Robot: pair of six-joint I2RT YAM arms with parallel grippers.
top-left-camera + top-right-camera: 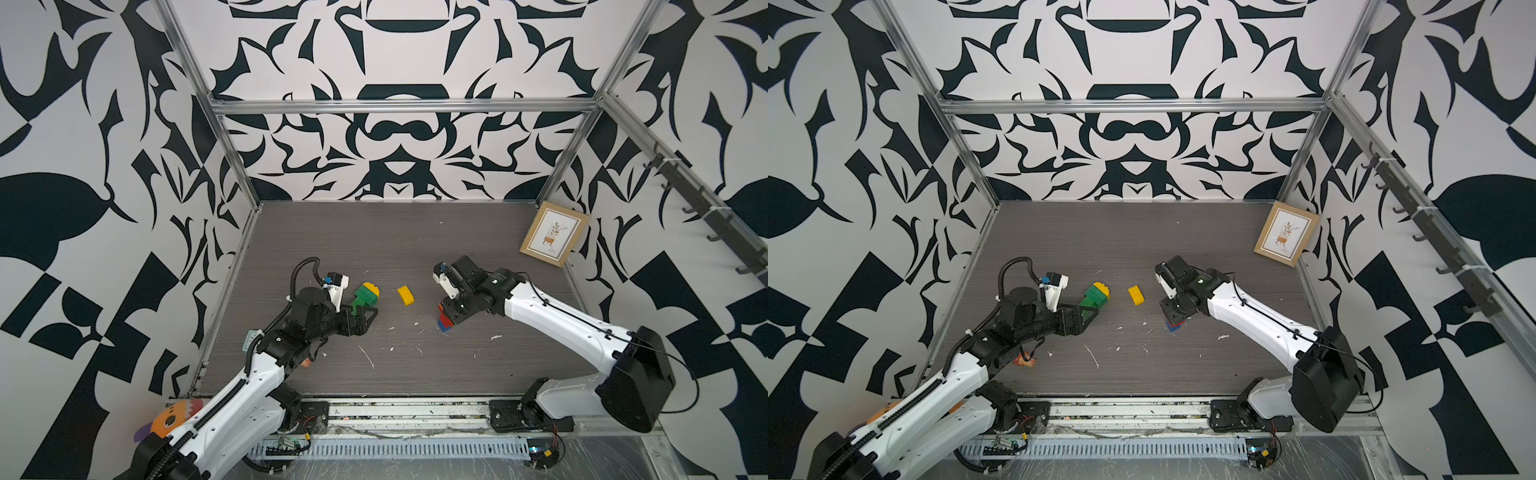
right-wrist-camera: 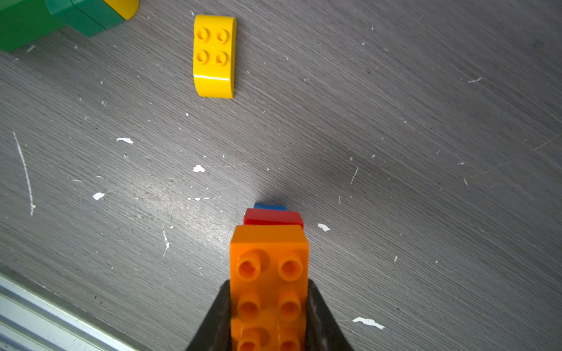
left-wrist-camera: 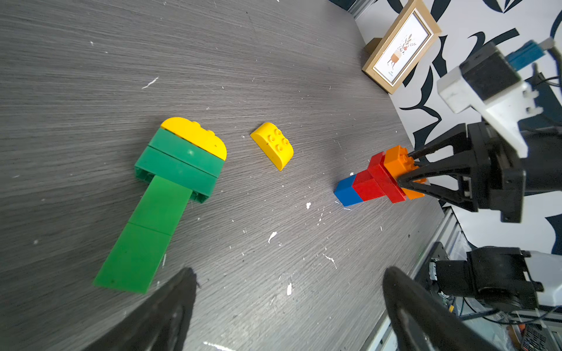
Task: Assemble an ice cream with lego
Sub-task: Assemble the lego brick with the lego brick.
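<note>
Left fingers (image 3: 164, 316): spread wide, empty.
Right fingers (image 2: 217, 319): clamped on orange brick (image 2: 269, 273) atop red-blue stack (image 3: 362, 188).
Yellow brick (image 1: 405, 295): loose on counter (image 1: 415, 241).

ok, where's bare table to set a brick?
Free: far half of the table, back wall to picture frame; near strip by the front rail. Crowded: middle row, green-yellow stack, loose yellow brick, orange-red-blue stack in the right claw.

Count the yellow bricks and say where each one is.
2. A rounded yellow brick caps the green stack lying flat. A loose yellow brick lies between that stack and the orange, red and blue stack. Others may be hidden.
</note>
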